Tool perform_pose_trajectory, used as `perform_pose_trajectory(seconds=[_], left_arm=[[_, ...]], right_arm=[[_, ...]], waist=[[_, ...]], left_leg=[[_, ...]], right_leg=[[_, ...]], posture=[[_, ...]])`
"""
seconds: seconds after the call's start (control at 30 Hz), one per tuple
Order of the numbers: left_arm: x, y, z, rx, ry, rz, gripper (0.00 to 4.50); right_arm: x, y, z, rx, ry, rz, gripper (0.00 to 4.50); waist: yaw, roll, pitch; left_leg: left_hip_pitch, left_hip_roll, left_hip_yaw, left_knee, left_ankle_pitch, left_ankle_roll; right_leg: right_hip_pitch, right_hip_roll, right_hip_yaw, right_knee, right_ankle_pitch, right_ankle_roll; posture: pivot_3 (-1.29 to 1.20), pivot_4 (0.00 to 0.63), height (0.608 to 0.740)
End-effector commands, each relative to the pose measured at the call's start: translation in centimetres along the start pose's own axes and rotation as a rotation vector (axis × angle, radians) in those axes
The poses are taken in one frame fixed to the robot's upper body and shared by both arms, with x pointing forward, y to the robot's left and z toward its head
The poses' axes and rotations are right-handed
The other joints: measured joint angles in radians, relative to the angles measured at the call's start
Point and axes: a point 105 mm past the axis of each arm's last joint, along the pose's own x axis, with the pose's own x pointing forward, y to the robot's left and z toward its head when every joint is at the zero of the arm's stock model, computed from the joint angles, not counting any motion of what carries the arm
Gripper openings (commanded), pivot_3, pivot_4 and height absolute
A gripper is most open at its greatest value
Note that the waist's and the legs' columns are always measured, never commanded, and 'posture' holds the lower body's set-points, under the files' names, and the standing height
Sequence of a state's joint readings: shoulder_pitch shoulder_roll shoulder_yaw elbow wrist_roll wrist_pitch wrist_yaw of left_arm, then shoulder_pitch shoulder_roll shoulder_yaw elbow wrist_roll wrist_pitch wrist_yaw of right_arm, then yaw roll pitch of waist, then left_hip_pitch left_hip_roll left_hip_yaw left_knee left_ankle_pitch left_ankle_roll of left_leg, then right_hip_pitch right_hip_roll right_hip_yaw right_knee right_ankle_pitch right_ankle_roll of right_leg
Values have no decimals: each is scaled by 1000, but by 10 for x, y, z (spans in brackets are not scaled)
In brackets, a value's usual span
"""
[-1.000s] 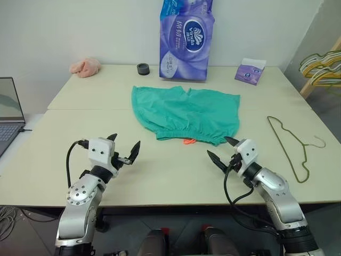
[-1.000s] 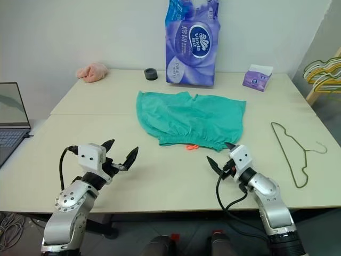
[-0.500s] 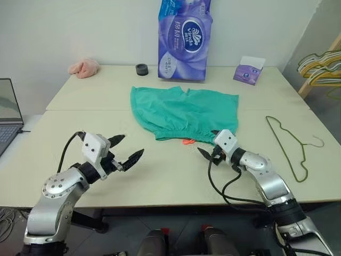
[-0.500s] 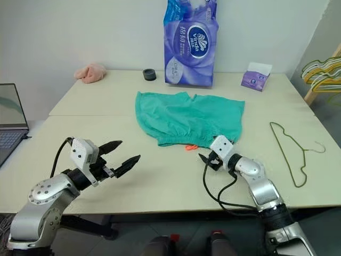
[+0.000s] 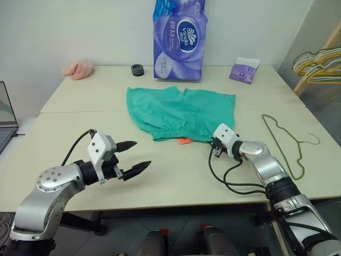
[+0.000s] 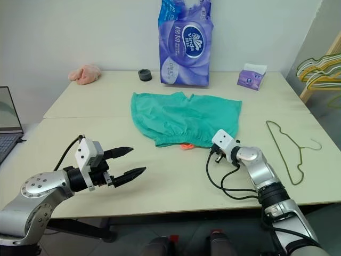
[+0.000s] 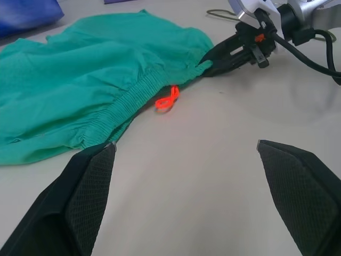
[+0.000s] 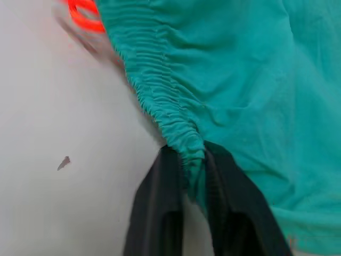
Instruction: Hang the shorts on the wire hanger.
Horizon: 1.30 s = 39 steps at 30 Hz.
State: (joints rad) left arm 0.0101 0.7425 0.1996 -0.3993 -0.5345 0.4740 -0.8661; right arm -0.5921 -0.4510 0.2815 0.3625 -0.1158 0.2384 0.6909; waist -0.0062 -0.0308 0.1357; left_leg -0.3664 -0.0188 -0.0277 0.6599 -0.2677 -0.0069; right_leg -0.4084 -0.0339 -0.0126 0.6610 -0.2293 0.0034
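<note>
Shorts (image 5: 178,112) lay flat at the centre of the table (image 5: 80,128); my right gripper (image 8: 187,160) had pinched their waistband corner. Wire hanger (image 5: 285,141) lay at right. My left gripper (image 5: 136,156) hovered wide open, lower left.

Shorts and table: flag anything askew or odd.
Nothing is spilled or damaged. The shorts lie flat, except at the waistband corner, bunched between the right gripper's shut fingers. The wire hanger lies apart, untouched.
</note>
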Motion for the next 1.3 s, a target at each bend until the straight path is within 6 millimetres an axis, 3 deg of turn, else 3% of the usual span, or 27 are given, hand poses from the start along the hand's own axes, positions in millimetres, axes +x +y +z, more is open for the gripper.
perform_pose_trajectory(seconds=[0.03,0.1,0.17,0.23,0.37,0.43,0.53,0.73,0.87,0.97,1.03,1.13,1.3], left_arm=[[1,-5,6,34,-10,-23,4500],[1,-7,5,33,-5,-27,4500],[1,-8,3,33,0,-33,4500],[2,-9,2,32,2,-38,4500],[5,-11,3,33,5,-57,4500],[7,-11,4,34,3,-64,4500],[8,-10,5,34,2,-68,4500],[5,-9,2,23,12,-66,4500],[0,-3,-3,-3,15,-40,4500],[-9,12,-13,-8,39,31,4500],[-14,16,-15,-20,39,50,4500],[-19,18,-19,-30,54,48,4500],[-24,17,-27,-41,81,48,4500]], right_arm=[[-17,-22,3,-133,13,12,12],[-31,-41,-4,-219,60,-4,12],[-52,-75,-17,-357,156,-59,12],[-67,-97,-23,-459,214,-81,12],[-73,-104,-16,-610,207,-23,12],[-73,-98,-13,-627,181,30,12],[-74,-85,-12,-681,156,114,851],[-94,-63,-23,-780,180,258,3005],[-107,-32,3,-675,-24,359,4452],[-103,-8,37,-559,-214,347,4482],[-97,11,49,-508,-281,349,4482],[-79,36,59,-413,-334,324,4482],[-35,59,70,-301,-325,200,4482]], waist=[[2,0,0],[2,0,0],[2,1,1],[1,2,2],[-18,2,1],[-27,2,1],[-32,2,1],[-27,2,1],[-26,2,1],[-29,2,1],[-31,2,1],[-26,2,1],[-23,2,2]], left_leg=[[0,0,0,0,0,0],[0,-1,0,0,0,0],[0,-1,1,0,0,0],[0,-1,2,0,0,0],[0,1,3,0,-1,0],[1,4,3,0,-2,0],[1,6,4,0,-4,1],[2,8,5,1,-6,0],[2,9,5,2,-6,0],[2,11,5,1,-6,1],[3,13,5,1,-7,1],[3,14,4,1,-8,0],[3,14,4,2,-8,-1]], right_leg=[[0,0,0,0,0,0],[0,0,0,0,0,0],[0,0,1,-1,0,0],[0,0,1,-1,0,1],[1,0,2,-2,-1,0],[1,0,2,-2,-1,-1],[1,2,3,-2,-1,-1],[1,4,3,-2,-1,-1],[1,5,3,-3,-1,-1],[1,6,3,-3,-1,-1],[1,8,3,-2,-1,-2],[1,10,3,-2,-2,-3],[0,10,3,-2,-2,-3]], posture=[[-25,76,740],[-25,77,740],[-32,79,740],[-35,80,740],[-49,84,740],[-53,85,740],[-55,86,740],[-63,90,740],[-70,95,740],[-74,98,740],[-74,98,740],[-68,100,740],[-57,100,740]])
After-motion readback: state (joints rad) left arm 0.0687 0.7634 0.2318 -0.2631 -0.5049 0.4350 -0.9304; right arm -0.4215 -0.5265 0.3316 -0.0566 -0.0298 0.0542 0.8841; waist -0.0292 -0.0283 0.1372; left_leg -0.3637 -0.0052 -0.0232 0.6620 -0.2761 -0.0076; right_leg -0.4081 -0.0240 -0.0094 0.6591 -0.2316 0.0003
